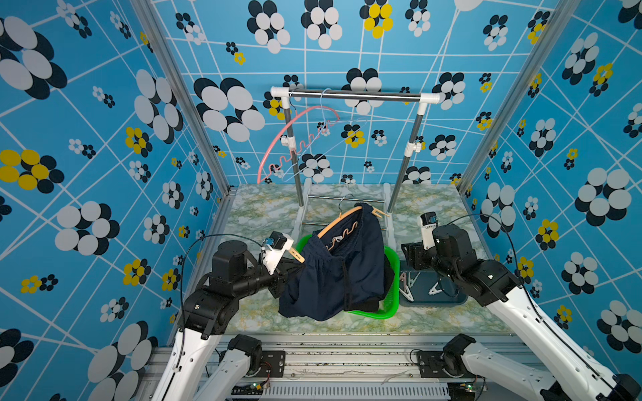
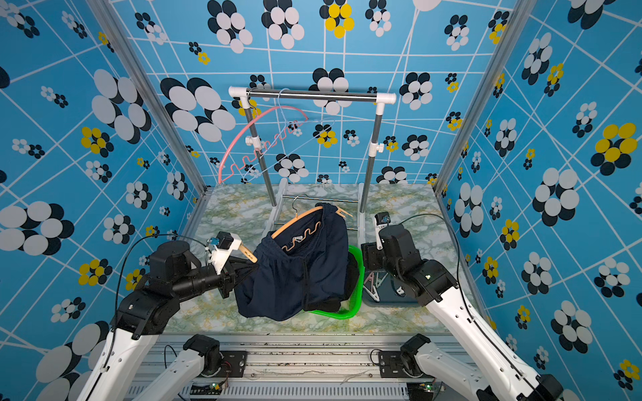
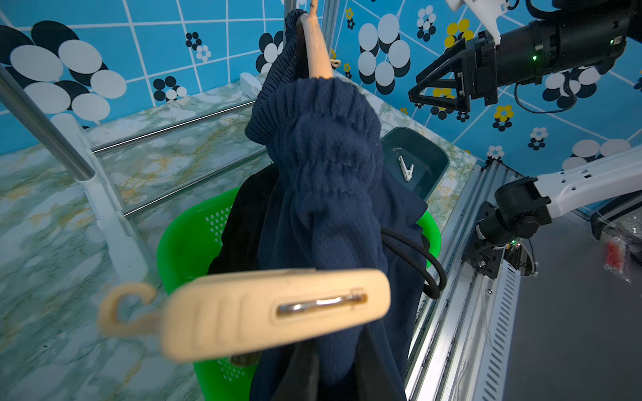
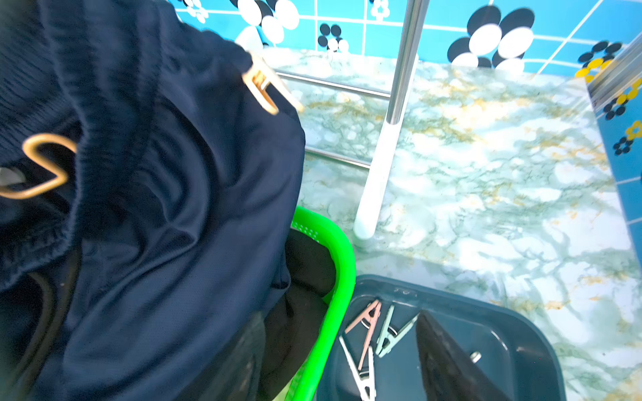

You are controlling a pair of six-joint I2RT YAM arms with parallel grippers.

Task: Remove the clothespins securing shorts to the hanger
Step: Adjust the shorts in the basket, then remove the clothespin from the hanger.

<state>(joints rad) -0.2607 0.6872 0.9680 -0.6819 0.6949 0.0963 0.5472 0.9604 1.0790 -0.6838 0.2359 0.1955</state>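
Observation:
Navy shorts (image 1: 340,270) hang on a tan hanger (image 1: 338,222) over the green basket (image 1: 375,314). A tan clothespin (image 4: 265,88) clips the waistband at the hanger's far end. Another tan clothespin (image 3: 271,312) sits at the near end, just above my left gripper (image 1: 293,270). That gripper is shut on the shorts' waistband there; whether the hanger is in the grip too is hidden. My right gripper (image 1: 410,257) hovers open and empty over the dark teal tray (image 4: 521,330). In the tray lie a pink clothespin (image 4: 364,330), a mint one (image 4: 392,333) and a white one (image 4: 357,378).
Black fabric (image 4: 305,264) lies in the basket under the shorts. The drying rack (image 1: 354,94) stands at the back with a pink hanger (image 1: 278,139) and a thin wire hanger (image 1: 333,139) on its bar. Its right post (image 4: 382,156) rises close behind the tray.

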